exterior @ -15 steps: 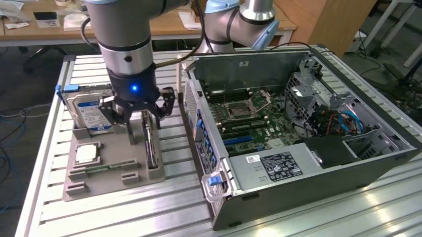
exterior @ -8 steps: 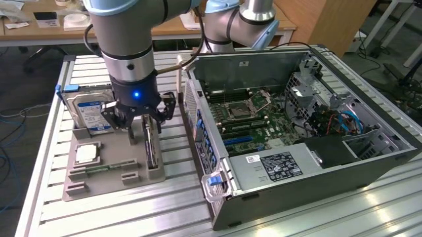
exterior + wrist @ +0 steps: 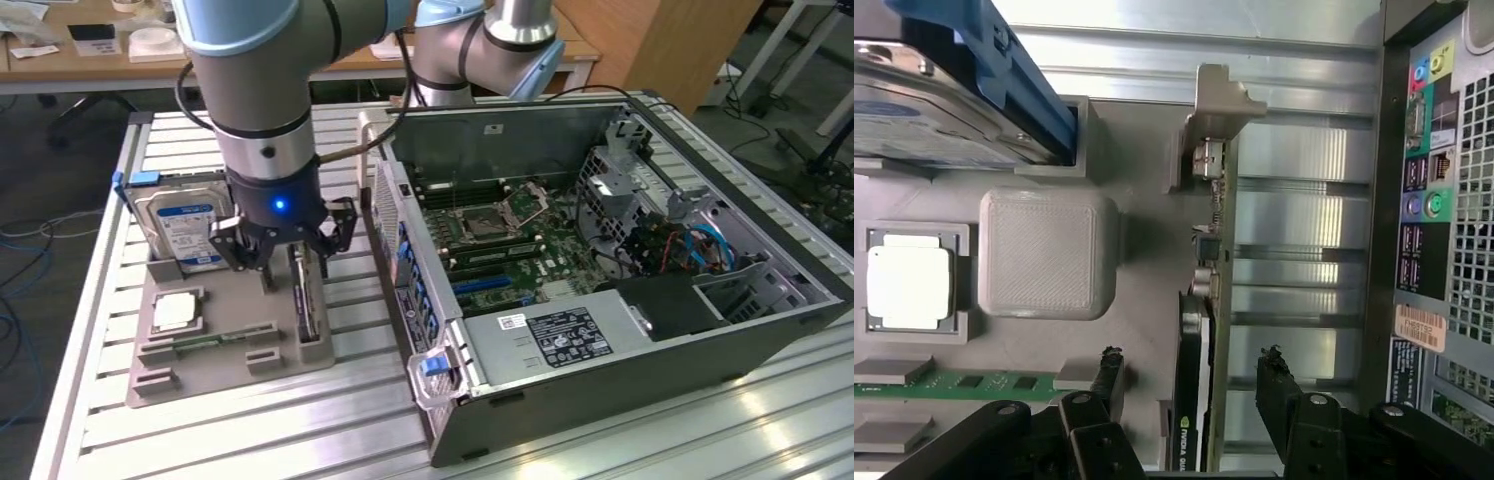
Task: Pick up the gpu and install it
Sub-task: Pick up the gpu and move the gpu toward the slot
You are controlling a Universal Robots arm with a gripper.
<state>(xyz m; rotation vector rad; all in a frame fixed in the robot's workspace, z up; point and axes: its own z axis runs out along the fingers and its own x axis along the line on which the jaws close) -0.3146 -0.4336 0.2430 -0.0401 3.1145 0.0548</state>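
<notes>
Wrist view is showing the gpu (image 3: 1194,330) standing on its long edge in a slot of the grey holder tray (image 3: 1144,200), its pale metal bracket end pointing away from the gripper (image 3: 1191,355). The gripper is hovering right over the card with its fingers (image 3: 1109,375) spread wide, one on each side and neither touching it. Exterior view is showing the gpu (image 3: 308,310) sitting at the tray's (image 3: 227,385) edge nearest the open computer case (image 3: 747,340), with the gripper (image 3: 296,275) hanging just above it. Beside it in the tray, a memory stick (image 3: 214,342) and the CPU chip (image 3: 178,312) are lying in their own pockets, and the hard drive is standing upright in its holder. Everything is resting on the slatted metal table (image 3: 267,430).
</notes>
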